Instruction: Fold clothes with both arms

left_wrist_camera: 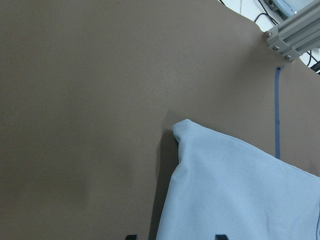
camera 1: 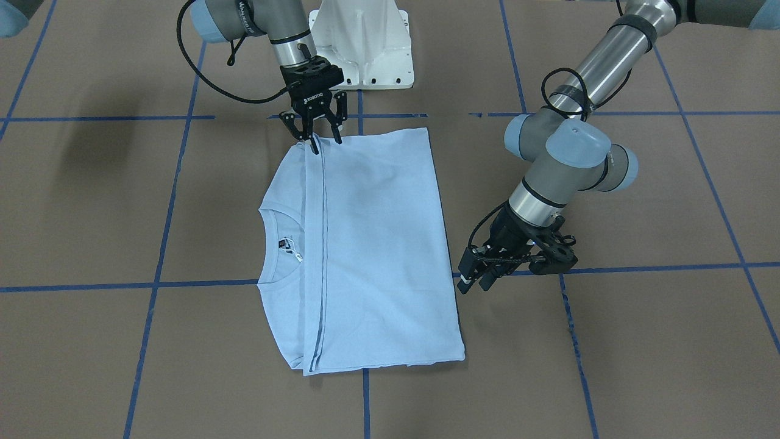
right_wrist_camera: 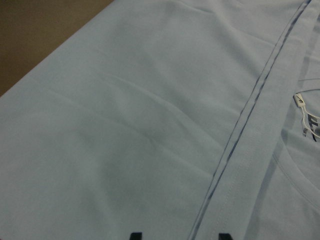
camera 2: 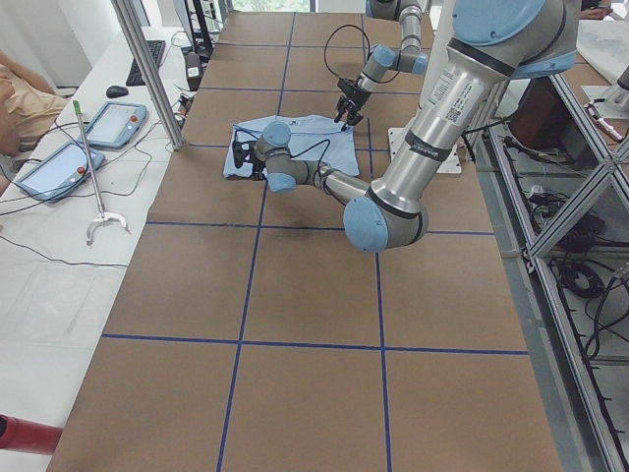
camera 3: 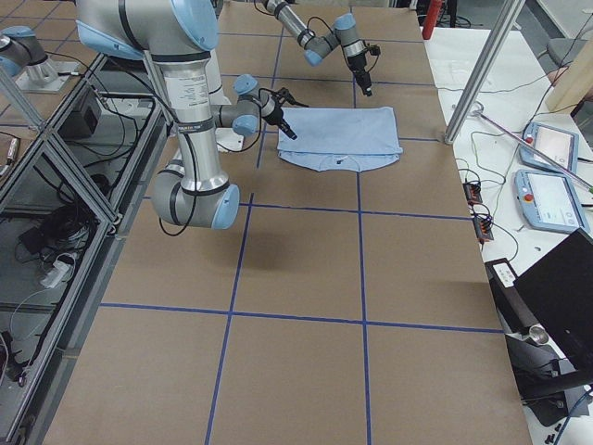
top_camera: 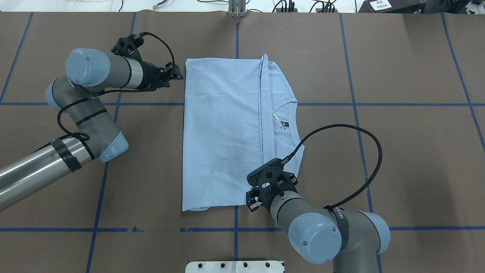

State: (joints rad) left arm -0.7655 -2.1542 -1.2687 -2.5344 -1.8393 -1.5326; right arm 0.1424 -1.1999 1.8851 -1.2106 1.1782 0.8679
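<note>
The light blue T-shirt [camera 1: 378, 244] [top_camera: 223, 132] lies flat on the brown table, its lower part folded up so the hem [top_camera: 260, 113] runs beside the collar. The dark neck label [camera 1: 285, 245] [right_wrist_camera: 310, 125] shows inside the collar. My right gripper [camera 1: 318, 139] [right_wrist_camera: 180, 236] hovers open just above the shirt's near edge, by the hem line. My left gripper [camera 1: 475, 283] [top_camera: 178, 72] [left_wrist_camera: 175, 236] is open too, low beside the shirt's far left corner [left_wrist_camera: 182, 127], with nothing between its fingers.
The white pedestal base [camera 1: 362, 42] stands at the robot's side of the table. Blue tape lines [top_camera: 242, 104] cross the brown cover. An aluminium post [left_wrist_camera: 290, 35] rises at the far edge. Tablets [camera 2: 113, 123] and cables lie on the bench beyond it.
</note>
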